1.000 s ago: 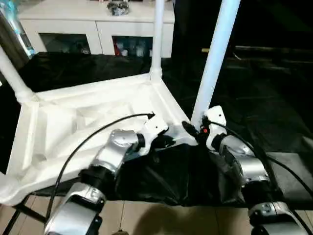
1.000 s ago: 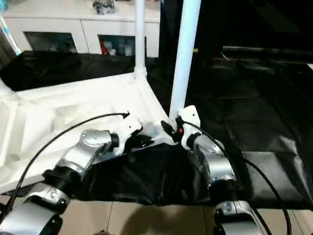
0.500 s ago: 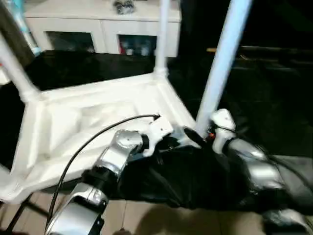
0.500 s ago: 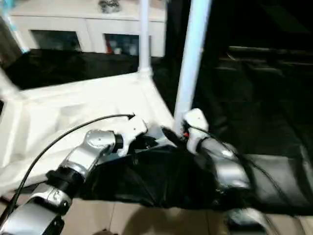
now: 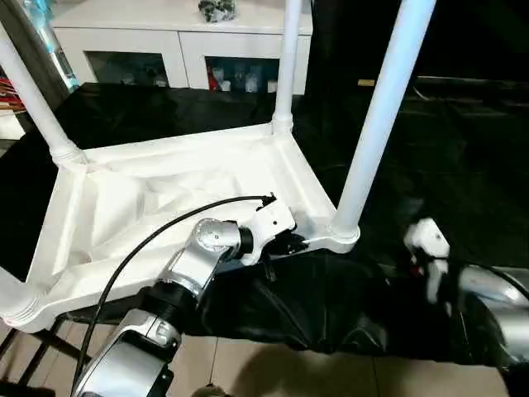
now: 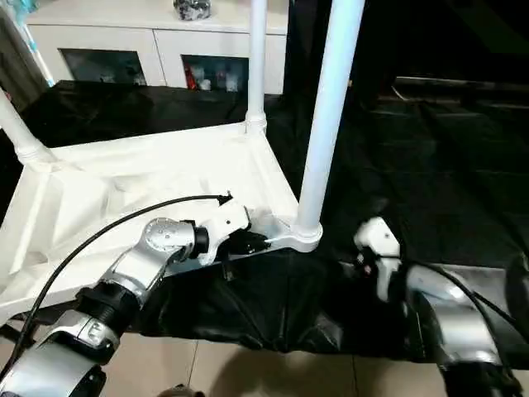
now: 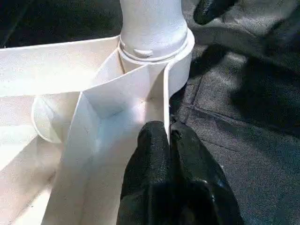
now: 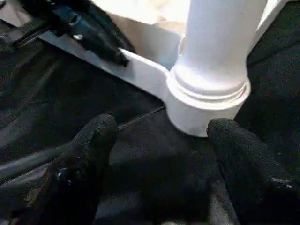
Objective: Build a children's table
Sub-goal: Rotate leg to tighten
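Surface (image 5: 463, 149): covered in black sheeting, carrying the upturned table.
Cabinet (image 5: 178, 37): white, glass doors, behind the surface.
Tabletop (image 5: 165, 198): white plastic, ribbed underside up, lying on the black sheeting.
Legs: four stand upright in the corner sockets; the nearest leg (image 5: 376, 124) is seated in the near right corner.
Left hand (image 7: 169, 140): fingers pressed together, pinching the tabletop's thin rim beside that corner socket.
Right hand (image 8: 161, 136): fingers spread, apart from the leg's base, touching nothing.
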`<state>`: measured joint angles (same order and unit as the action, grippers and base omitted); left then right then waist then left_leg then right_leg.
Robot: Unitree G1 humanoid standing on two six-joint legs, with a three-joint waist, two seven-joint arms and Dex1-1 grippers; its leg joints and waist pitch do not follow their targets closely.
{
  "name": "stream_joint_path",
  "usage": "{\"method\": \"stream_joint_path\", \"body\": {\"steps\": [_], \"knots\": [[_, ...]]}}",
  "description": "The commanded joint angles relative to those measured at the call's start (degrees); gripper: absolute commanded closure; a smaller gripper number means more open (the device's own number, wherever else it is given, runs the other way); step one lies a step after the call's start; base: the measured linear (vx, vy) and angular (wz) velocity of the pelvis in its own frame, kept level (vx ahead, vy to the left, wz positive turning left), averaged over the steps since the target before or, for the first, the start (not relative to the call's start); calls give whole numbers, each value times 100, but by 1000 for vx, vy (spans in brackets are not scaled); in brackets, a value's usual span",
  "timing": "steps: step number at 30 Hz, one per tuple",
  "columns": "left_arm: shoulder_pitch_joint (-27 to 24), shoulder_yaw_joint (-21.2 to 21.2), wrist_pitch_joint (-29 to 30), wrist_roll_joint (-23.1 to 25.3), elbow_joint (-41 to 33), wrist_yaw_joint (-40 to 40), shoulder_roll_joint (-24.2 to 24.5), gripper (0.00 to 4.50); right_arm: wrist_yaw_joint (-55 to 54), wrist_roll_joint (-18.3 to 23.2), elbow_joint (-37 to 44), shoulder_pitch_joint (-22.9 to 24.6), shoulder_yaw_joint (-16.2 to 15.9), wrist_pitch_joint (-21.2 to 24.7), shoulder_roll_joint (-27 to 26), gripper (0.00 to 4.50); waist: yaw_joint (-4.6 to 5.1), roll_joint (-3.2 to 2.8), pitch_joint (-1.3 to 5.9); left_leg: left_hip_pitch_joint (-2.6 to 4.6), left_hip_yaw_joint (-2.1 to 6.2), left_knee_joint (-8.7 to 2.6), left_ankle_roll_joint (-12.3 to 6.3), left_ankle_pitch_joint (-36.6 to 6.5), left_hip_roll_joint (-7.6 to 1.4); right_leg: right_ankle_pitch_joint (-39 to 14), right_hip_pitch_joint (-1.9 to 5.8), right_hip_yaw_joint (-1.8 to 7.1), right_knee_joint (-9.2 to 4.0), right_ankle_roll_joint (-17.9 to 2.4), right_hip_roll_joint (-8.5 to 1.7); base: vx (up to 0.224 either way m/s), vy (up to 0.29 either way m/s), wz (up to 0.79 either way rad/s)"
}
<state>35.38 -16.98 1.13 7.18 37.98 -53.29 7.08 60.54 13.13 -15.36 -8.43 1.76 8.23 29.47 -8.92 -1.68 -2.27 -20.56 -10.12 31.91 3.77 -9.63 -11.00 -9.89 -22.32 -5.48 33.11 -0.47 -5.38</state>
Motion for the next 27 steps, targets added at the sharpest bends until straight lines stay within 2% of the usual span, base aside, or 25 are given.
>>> {"method": "stream_joint_path", "body": {"steps": [1, 2, 3, 4, 5, 6, 8, 10, 11, 12, 13, 14, 15, 17, 18, 19, 21, 22, 23, 26, 27], "knots": [[71, -35, -363, -150, -113, -70, -62, 450, 92, 113, 275, 74, 26, 109, 45, 102, -17, 128, 329, -18, 58, -281, -630, -1094, -222, -1509, 293, 253, -414, -931, -359, 0, 0, 0], [75, 12, -299, -209, -121, -80, -89, 423, 150, 195, 391, 128, 7, 228, 32, 98, -27, 115, 334, -14, 55, -274, -651, -1074, -225, -1471, 290, 253, -413, -937, -358, 0, 0, 0], [74, 68, -201, -294, -160, -126, -115, 395, 185, 335, 508, 159, -13, 425, -2, 71, -41, 106, 341, -17, 60, -268, -662, -1042, -227, -1418, 292, 251, -397, -955, -358, 0, 0, 0], [66, 165, -17, -432, -291, -177, -138, 395, 175, 505, 649, 162, -74, 626, -123, 65, -81, 94, 353, -29, 62, -253, -710, -936, -233, -1258, 292, 249, -373, -1019, -361, 0, 0, 0], [66, 165, -17, -432, -291, -177, -138, 392, 175, 505, 649, 162, -74, 626, -123, 65, -81, 94, 353, -29, 62, -253, -710, -936, -233, -1258, 292, 249, -373, -1019, -361, 0, 0, 0], [34, 200, 73, -497, -426, -234, -106, 381, 119, 568, 748, 141, -173, 711, -275, 60, -112, 77, 394, -52, 73, -222, -725, -720, -261, -859, 277, 248, -304, -1170, -370, 0, 0, 0], [-12, 225, 45, -481, -537, -188, -16, 349, 45, 571, 829, 102, -329, 714, -460, 25, -103, 68, 374, -69, 76, -223, -759, -775, -272, -710, 249, 236, -287, -1250, -351, 0, 0, 0], [-85, 246, 212, -515, -727, -330, 167, 344, -75, 525, 784, 8, -426, 665, -654, 21, -95, 76, 365, -64, 74, -237, -689, -958, -257, -927, 256, 236, -313, -1198, -372, 0, 0, 0], [-115, 245, 285, -530, -805, -408, 248, 343, -117, 506, 767, -25, -453, 648, -718, 13, -61, 64, 355, -80, 79, -260, -619, -1020, -246, -1116, 260, 236, -328, -1132, -379, 0, 0, 0], [-159, 246, 371, -541, -913, -495, 356, 341, -164, 481, 739, -63, -478, 623, -784, 5, -62, 56, 357, -52, 78, -263, -568, -1071, -252, -1213, 249, 236, -337, -1102, -377, 0, 0, 0], [-168, 249, 390, -546, -934, -510, 375, 341, -172, 481, 739, -68, -482, 625, -795, 5, -35, 52, 348, -58, 81, -281, -503, -1129, -254, -1322, 247, 247, -342, -1066, -379, 0, 0, 0], [-287, 303, 654, -627, -1226, -715, 637, 341, -257, 477, 731, -139, -528, 646, -933, 5, -45, 31, 349, -30, 85, -290, -427, -1204, -264, -1404, 234, 256, -350, -1027, -384, 0, 0, 0], [-371, 347, 819, -691, -1421, -862, 821, 341, -311, 462, 711, -187, -558, 623, -1021, 5, -35, 31, 349, -39, 92, -302, -393, -1196, -268, -1388, 243, 261, -334, -1035, -391, 0, 0, 0], [-443, 388, 968, -752, -1585, -986, 982, 341, -354, 451, 692, -227, -580, 608, -1090, 5, -8, 0, 349, -18, 81, -303, -327, -1243, -255, -1285, 210, 261, -328, -1054, -353, 0, 0, 0], [-672, 555, 1473, -1002, -2115, -1356, 1517, 341, -535, 422, 608, -367, -633, 583, -1308, 5, -3, 4, 351, -16, 84, -307, -298, -1242, -262, -1233, 221, 266, -308, -1081, -363, 0, 0, 0], [-771, 646, 1705, -1132, -2347, -1502, 1755, 341, -634, 412, 562, -434, -651, 578, -1406, 5, 7, -16, 351, -41, 101, -339, -255, -1218, -265, -1172, 224, 269, -265, -1151, -371, 0, 0, 0], [-876, 821, 2001, -1329, -2608, -1646, 2048, 341, -729, 395, 479, -527, -693, 532, -1531, 5, 72, -41, 339, 2, 78, -343, -189, -1338, -250, -1142, 186, 267, -275, -1189, -324, 0, 0, 0], [-966, 1013, 2321, -1551, -2832, -1783, 2308, 341, -871, 309, 313, -644, -753, 477, -1657, 5, 67, -56, 331, 10, 76, -349, -130, -1402, -243, -1166, 185, 278, -273, -1248, -334, 0, 0, 0], [-966, 1013, 2321, -1551, -2832, -1783, 2308, 341, -871, 309, 313, -644, -753, 477, -1657, 5, 64, -62, 328, 23, 73, -348, -93, -1451, -245, -1191, 176, 278, -266, -1255, -333, 0, 0, 0], [-1177, 1115, 2854, -1886, -3328, -2055, 2619, 341, -1348, 45, -114, -892, -774, 346, -1916, 5, 65, -79, 315, 37, 82, -378, 30, -1608, -240, -1295, 174, 290, -265, -1212, -324, 0, 0, 0], [-1326, 1091, 3125, -2052, -3644, -2140, 2731, 341, -1753, -91, -436, -1083, -734, 319, -2110, 5, 58, -40, 317, 49, 71, -376, 40, -1627, -241, -1293, 168, 294, -275, -1199, -320, 0, 0, 0]]}}
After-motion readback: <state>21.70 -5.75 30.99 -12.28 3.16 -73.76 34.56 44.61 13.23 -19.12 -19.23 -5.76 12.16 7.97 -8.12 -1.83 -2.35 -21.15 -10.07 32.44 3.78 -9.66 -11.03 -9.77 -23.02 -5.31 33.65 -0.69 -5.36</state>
